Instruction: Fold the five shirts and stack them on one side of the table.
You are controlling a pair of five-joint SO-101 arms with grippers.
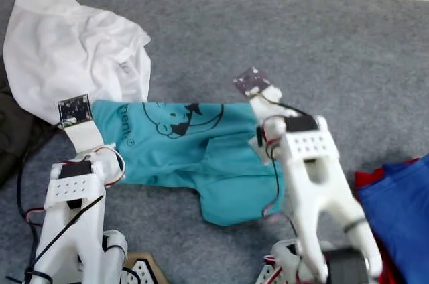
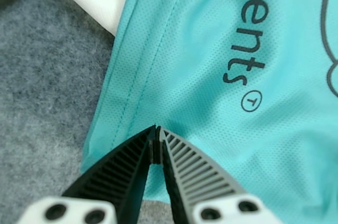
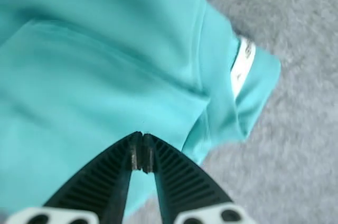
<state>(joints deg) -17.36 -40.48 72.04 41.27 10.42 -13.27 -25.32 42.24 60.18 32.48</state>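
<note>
Teal shirt's left end overlaps the white shirt; blue shirt well off right. Teal lies mid-table, long axis left-right. My left gripper and right gripper are shut over its ends.

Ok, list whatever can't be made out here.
- High view: blue cloth and red cloth, cut by right edge; dark garment, by left edge.
- High view: teal mesh shirt, right end hidden behind a white arm.
- Wrist views: whether shut left gripper and right gripper pinch fabric.

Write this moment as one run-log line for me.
left jaws: shut, over teal mesh shirt hem | right jaws: shut, over same shirt | crumpled white shirt: unfolded
</note>
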